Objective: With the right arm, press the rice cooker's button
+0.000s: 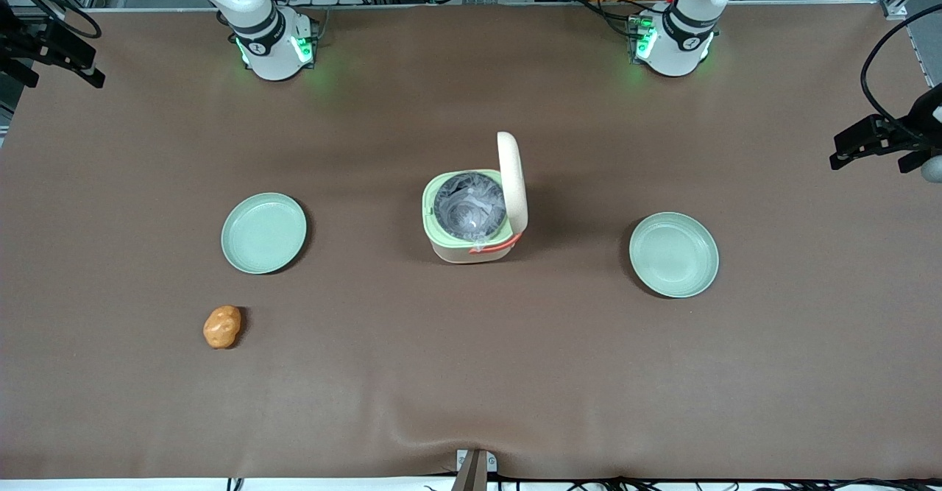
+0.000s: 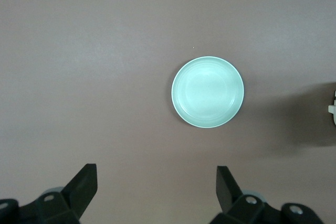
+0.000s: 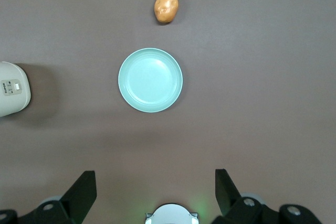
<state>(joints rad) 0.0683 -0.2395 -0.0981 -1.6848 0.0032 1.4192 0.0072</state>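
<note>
The rice cooker point(image 1: 475, 215) stands near the middle of the brown surface point(image 1: 471, 373), about midway between its two side edges. Its lid point(image 1: 511, 185) is swung up and stands nearly upright on the side toward the parked arm's end, leaving the dark grey inner pot point(image 1: 469, 202) exposed inside the pale green rim. The thin coral handle point(image 1: 497, 246) lies along the cooker's side nearest the front camera. In the right wrist view only a rounded cream part of the cooker point(image 3: 13, 95) shows, carrying a small panel with the button point(image 3: 16, 86). The right arm's end effector point(image 3: 155, 192) hangs high above the surface, toward the working arm's end, with its two black fingers point(image 3: 81, 190) spread wide and nothing between them; directly below it lies a round pale green plate point(image 3: 150, 80), well apart from the cooker. A potato point(image 1: 221, 327) rests nearer the front edge than that plate, toward the working arm's end. A second green plate point(image 1: 673, 254) sits toward the parked arm's end, also well apart from the cooker.
</note>
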